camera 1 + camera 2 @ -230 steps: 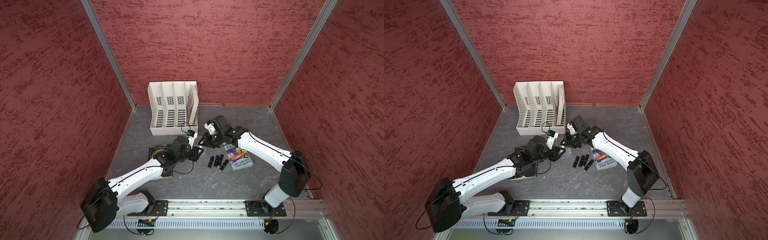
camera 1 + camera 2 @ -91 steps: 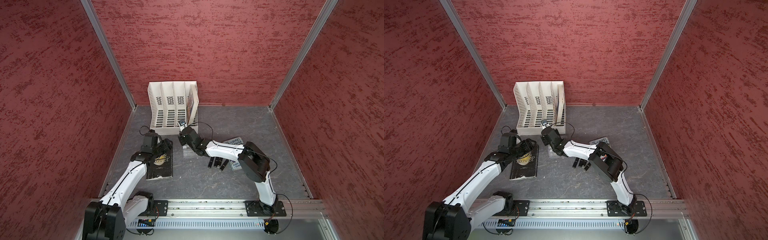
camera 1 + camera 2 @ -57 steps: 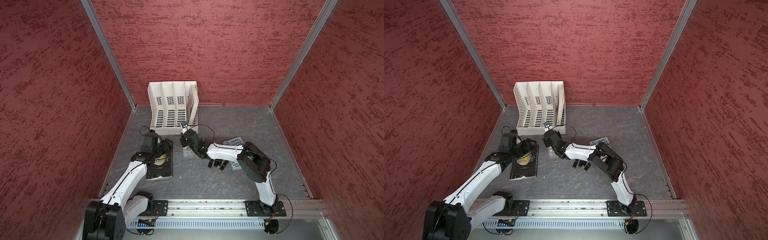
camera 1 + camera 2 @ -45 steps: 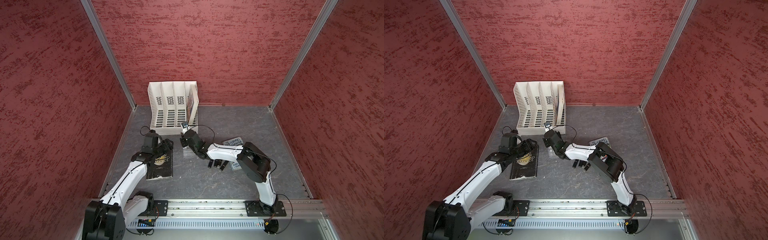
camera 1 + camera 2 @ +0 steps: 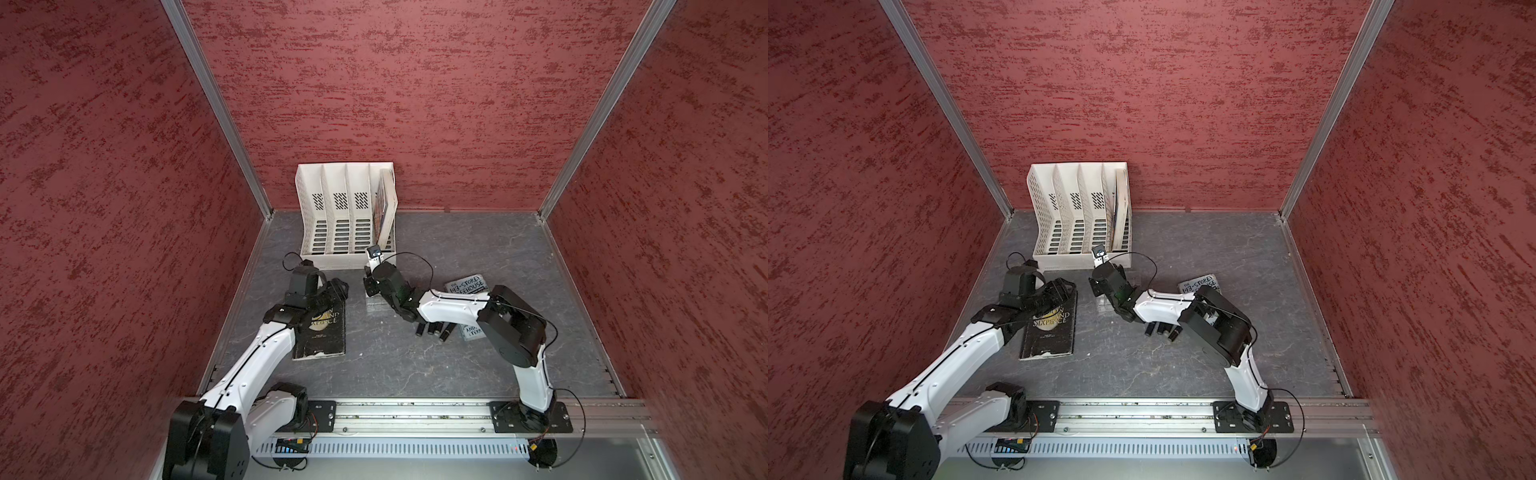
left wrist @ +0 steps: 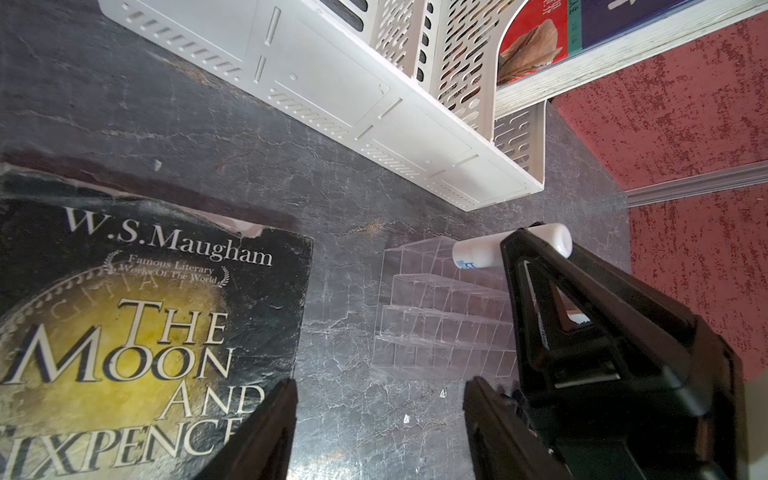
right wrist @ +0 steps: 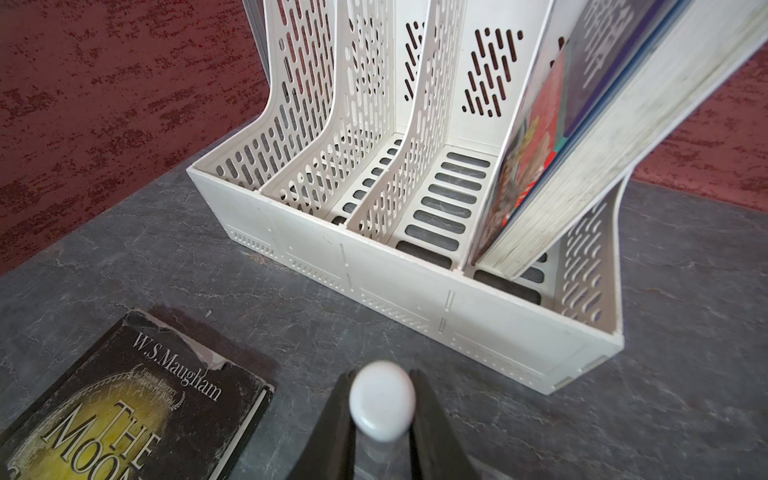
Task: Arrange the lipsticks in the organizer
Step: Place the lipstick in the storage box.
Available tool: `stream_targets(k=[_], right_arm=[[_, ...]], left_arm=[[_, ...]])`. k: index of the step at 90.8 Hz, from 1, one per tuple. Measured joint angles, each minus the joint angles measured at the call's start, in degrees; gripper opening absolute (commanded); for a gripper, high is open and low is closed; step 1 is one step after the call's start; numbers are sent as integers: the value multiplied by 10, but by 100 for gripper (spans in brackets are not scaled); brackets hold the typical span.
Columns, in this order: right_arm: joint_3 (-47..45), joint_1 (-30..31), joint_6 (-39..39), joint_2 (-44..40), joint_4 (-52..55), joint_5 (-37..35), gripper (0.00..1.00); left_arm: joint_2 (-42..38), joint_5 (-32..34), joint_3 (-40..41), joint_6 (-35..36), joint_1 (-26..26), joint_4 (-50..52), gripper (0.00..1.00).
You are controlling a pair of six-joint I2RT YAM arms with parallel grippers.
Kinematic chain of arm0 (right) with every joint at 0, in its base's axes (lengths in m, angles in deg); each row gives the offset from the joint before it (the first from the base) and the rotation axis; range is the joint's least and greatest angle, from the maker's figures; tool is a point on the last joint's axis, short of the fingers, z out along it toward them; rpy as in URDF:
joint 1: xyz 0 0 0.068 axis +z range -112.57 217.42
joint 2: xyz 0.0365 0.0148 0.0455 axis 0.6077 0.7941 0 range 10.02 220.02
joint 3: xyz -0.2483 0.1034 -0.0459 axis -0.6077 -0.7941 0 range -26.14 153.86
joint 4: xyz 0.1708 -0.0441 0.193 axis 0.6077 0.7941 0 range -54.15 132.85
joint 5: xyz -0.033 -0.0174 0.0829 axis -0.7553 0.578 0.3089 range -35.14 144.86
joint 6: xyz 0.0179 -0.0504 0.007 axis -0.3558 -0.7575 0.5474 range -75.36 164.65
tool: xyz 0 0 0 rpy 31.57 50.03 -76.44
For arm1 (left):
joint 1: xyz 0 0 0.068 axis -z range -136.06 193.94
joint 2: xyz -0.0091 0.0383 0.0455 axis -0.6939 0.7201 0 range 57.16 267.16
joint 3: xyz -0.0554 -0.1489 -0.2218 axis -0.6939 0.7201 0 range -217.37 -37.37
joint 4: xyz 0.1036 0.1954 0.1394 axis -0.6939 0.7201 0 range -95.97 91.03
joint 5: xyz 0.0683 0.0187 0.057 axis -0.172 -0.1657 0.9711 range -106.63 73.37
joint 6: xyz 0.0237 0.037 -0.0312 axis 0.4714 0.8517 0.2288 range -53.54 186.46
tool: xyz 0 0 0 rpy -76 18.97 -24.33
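Observation:
My right gripper [image 7: 382, 376] is shut on the white lipstick [image 7: 382, 401], which stands nearly upright between its fingers. In the left wrist view the white lipstick [image 6: 511, 245] has its lower end at the highest row of the clear organizer [image 6: 440, 320]; whether it sits in a cell I cannot tell. In both top views the right gripper [image 5: 371, 287] [image 5: 1098, 289] hangs over the organizer [image 5: 380, 308] [image 5: 1106, 308]. Several black lipsticks [image 5: 432, 331] [image 5: 1163, 330] lie on the floor, half hidden under the right arm. My left gripper [image 6: 380, 382] [image 5: 340, 286] is open and holds nothing, left of the organizer.
A black book, The Moon and Sixpence [image 5: 322, 328] [image 6: 124, 332], lies under the left arm. The white file rack [image 5: 345, 216] [image 7: 415, 270] with a leaning book stands just behind the organizer. A blue-grey book [image 5: 467, 284] lies beneath the right arm.
Since the earliest frames the left arm has pulled back left over the black book and the right gripper has swung left to the organizer. Over the last second it only edged to the right.

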Motion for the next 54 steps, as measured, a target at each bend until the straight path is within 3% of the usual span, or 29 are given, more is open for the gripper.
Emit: stream_targets(k=[54], right_arm=[[0,0,6,1,2,2,6]], left_arm=[[0,4,0,0,4,0,66]])
